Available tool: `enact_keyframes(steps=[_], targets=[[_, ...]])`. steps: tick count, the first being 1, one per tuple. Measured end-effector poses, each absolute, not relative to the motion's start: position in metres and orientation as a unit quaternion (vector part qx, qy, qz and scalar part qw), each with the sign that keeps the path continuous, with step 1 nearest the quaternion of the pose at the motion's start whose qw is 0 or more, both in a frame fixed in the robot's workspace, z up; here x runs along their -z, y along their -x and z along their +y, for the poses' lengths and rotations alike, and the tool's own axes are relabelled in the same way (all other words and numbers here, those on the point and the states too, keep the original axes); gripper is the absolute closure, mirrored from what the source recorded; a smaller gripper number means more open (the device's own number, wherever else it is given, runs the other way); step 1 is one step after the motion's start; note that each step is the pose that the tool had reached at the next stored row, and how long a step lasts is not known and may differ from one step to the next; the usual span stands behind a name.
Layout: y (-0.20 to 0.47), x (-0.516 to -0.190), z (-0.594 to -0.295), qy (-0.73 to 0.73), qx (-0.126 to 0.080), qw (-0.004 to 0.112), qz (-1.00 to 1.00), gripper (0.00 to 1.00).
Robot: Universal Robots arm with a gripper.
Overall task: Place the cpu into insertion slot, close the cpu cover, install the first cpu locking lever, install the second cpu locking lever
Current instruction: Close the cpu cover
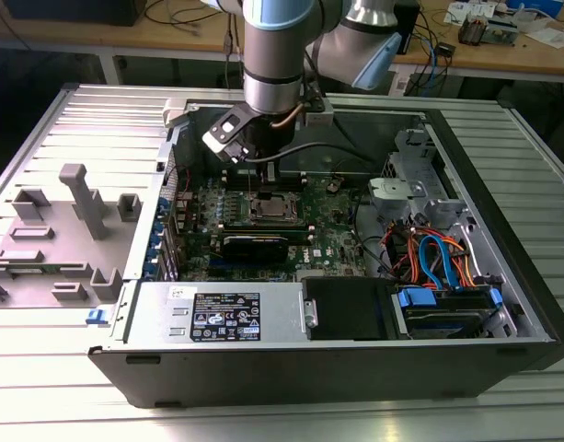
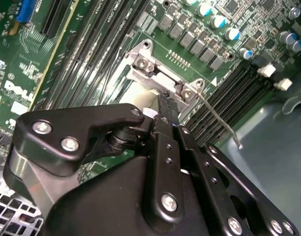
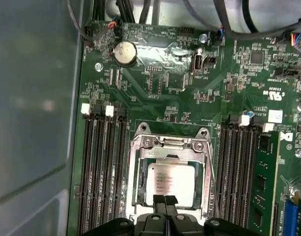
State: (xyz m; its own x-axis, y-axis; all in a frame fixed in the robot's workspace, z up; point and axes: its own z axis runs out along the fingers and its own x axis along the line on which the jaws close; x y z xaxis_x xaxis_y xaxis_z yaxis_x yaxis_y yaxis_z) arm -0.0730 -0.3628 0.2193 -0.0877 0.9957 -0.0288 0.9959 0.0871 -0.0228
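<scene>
The cpu (image 3: 170,184) sits in the insertion slot (image 3: 140,129), and the cpu cover (image 3: 138,177) lies flat over it, framing the chip's metal top. The gripper (image 3: 164,200) hangs just above the slot's edge, its fingertips pressed together with nothing visible between them. In the second wrist view a thin wire locking lever (image 2: 219,120) slants from the slot's corner, apparently unlatched, pointing away from the fingers (image 2: 165,105) and over the memory slots (image 2: 231,101) beside the slot.
</scene>
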Motion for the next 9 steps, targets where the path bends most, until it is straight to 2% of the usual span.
enact_keyframes(steps=[9], targets=[[0.079,-0.207,-0.363,-0.673,0.018,0.003,0.739,0.89]])
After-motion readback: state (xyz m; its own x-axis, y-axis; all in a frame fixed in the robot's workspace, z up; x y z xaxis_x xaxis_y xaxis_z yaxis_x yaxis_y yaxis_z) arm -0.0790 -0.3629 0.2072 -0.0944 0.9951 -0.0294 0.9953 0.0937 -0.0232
